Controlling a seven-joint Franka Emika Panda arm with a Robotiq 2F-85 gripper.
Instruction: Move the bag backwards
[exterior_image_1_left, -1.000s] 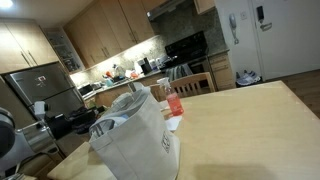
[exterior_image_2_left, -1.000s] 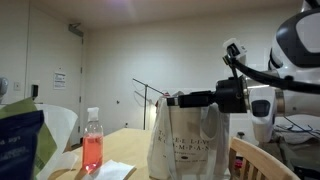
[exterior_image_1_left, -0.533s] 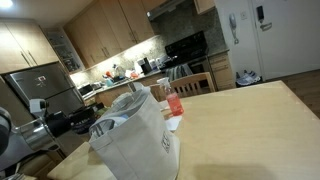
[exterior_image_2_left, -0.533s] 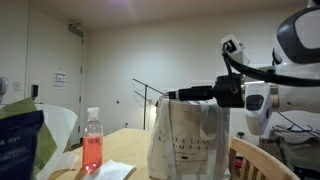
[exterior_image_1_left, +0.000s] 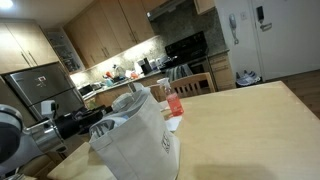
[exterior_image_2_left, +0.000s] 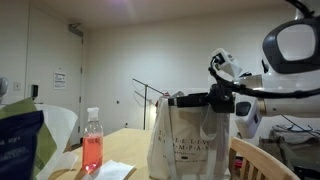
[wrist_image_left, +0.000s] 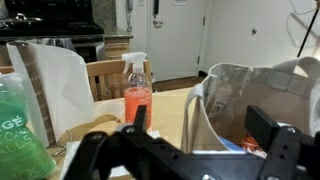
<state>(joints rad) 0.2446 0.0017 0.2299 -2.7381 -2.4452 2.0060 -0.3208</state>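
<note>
We found the bag (exterior_image_1_left: 140, 140) standing upright on the wooden table (exterior_image_1_left: 245, 120) with its mouth open and the bottle (exterior_image_1_left: 174, 100) near it. The gripper (exterior_image_2_left: 172, 99) was held level at the height of the bag's rim and came in from the side. Its jaws were spread wide and clamped on nothing.

In the wrist view the two fingers (wrist_image_left: 140, 116) straddled the near wall of the bag (wrist_image_left: 235, 95). One finger lay outside the fabric on the bottle's side, and the other lay toward the open mouth. We could not tell whether either finger touched the cloth.

We judged that the coming move called for closing on that rim wall and then carrying the bag along the arm's own line. The soft wall seemed likely to fold before the base slid.
</note>
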